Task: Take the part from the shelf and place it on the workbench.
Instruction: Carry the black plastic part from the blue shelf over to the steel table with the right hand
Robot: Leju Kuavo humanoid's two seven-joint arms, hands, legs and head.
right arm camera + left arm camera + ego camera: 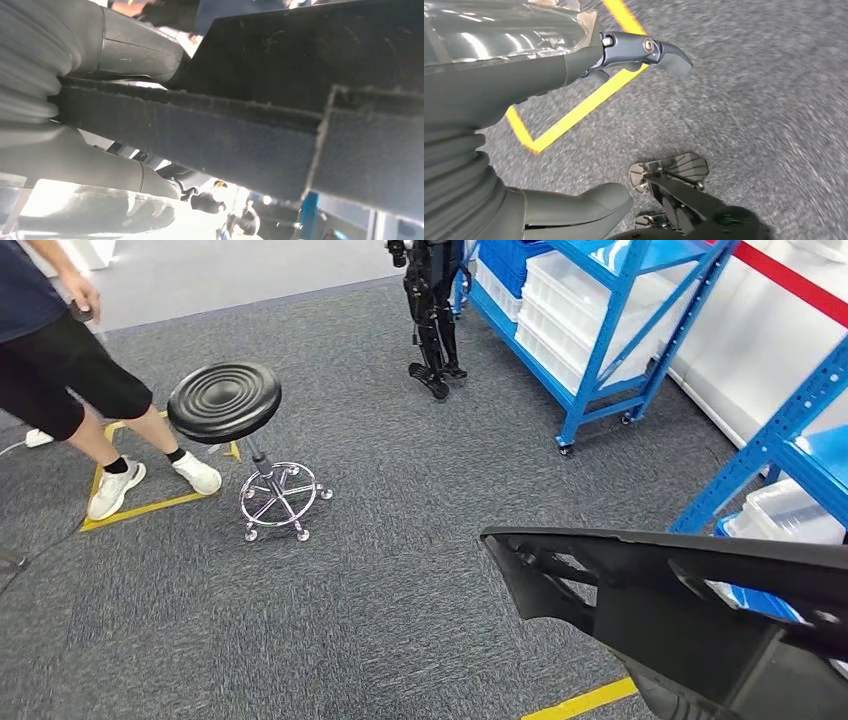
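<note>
Right hand (100, 115) grips the black plastic part (690, 600); left hand (499, 125) fingers spread, holding nothing. A black stool (225, 402) and a person (60, 370) stand far left; blue shelving (600, 320) far right.

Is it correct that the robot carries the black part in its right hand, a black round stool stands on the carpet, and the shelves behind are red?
Not quite. The shelves are blue, not red, as the head view shows. The rest holds: the right hand grips the black part, and the black round stool stands on the carpet.
</note>
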